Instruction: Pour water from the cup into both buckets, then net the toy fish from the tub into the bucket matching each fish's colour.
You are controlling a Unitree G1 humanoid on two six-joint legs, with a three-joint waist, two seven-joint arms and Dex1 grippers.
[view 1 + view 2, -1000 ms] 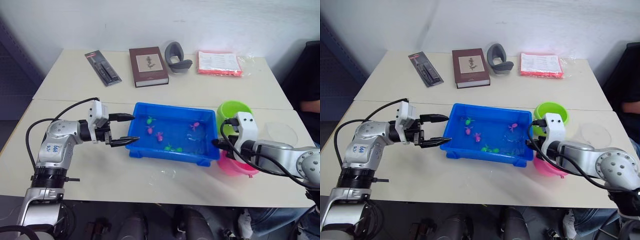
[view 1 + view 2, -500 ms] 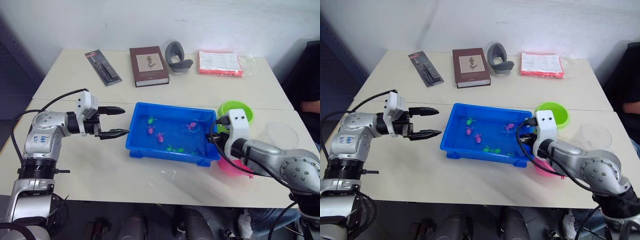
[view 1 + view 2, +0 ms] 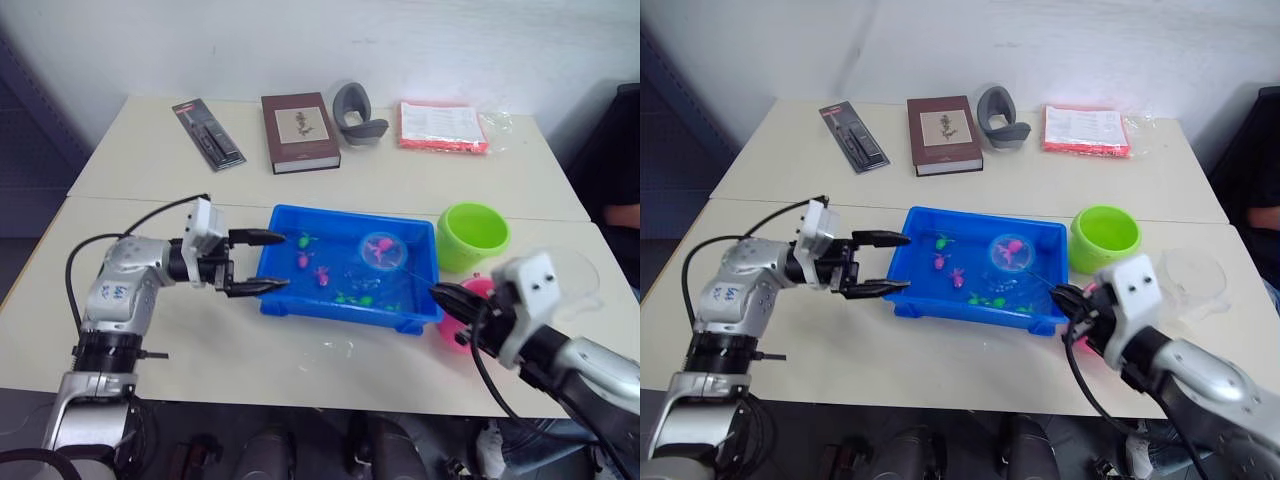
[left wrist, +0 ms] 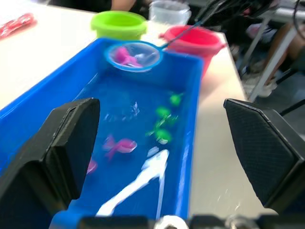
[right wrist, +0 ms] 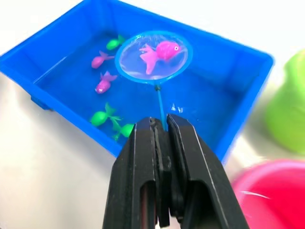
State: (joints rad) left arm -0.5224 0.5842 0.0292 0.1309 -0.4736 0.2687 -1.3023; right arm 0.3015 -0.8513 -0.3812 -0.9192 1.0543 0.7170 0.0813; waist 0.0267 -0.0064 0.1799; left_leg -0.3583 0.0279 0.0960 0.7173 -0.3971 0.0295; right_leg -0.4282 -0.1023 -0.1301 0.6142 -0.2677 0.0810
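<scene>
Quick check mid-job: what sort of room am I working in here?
Probably an office or lab workroom rather than a home: two plain pale tables pushed together against a bare wall, with a hardback book, a packaged tool and a packet of papers at the back.

Toy fish: three pink (image 5: 158, 51), four green (image 5: 101, 117). Buckets: one green (image 3: 472, 234), one pink (image 4: 194, 42). One tub (image 3: 280, 300), one net (image 5: 153, 56), one cup (image 3: 1190, 274).

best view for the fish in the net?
Right wrist view: pink fish lies large and whole in the net, over the tub. Left wrist view shows it smaller and blurred; eye views show a tiny pink blob.
</scene>
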